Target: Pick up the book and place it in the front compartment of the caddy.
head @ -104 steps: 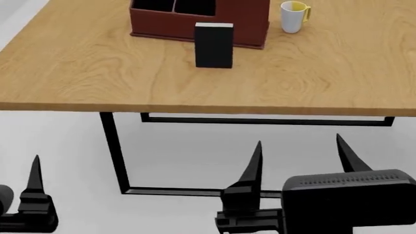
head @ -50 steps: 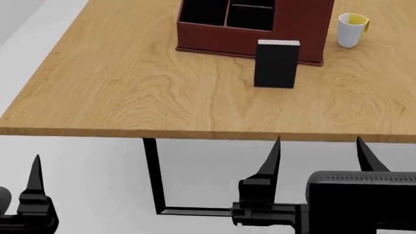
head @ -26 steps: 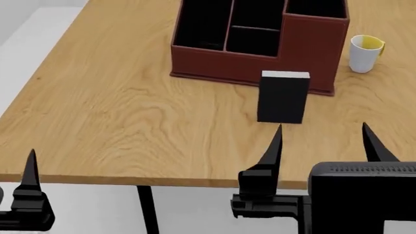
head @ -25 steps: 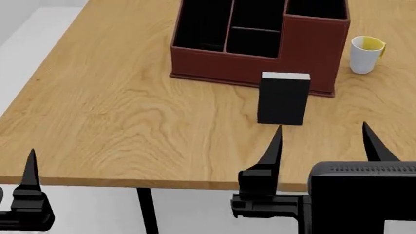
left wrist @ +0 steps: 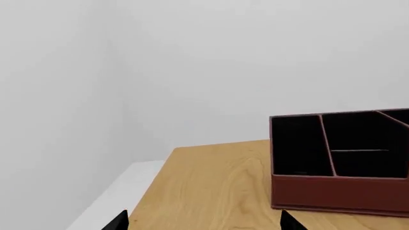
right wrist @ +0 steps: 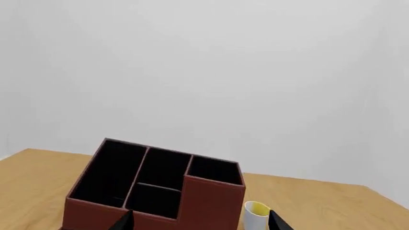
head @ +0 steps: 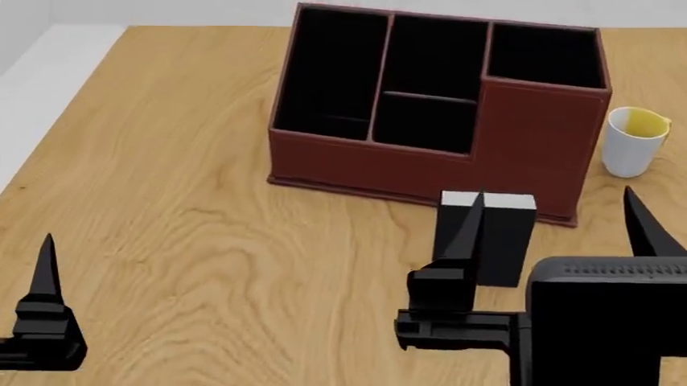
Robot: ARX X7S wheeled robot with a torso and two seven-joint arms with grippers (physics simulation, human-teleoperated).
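The caddy (head: 365, 165) is dark reddish-brown with black-lined compartments; the book (head: 504, 241) is black with white page edges; the mug (head: 631, 145) is white, yellow inside; the table (head: 193, 241) is light wood-grained.

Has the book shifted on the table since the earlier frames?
No. The book stands upright just before the caddy taller end, as earlier; only the view moved.

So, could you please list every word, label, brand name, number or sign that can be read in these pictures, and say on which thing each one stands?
None: no readable text appears in any view.
The book: plain black cover, white page edges, no title visible.
The caddy: bare reddish-brown walls, no label.
The mug: plain white outside, yellow inside, no print.
The table: wood grain only.
The right gripper and the left gripper: plain black, no markings.
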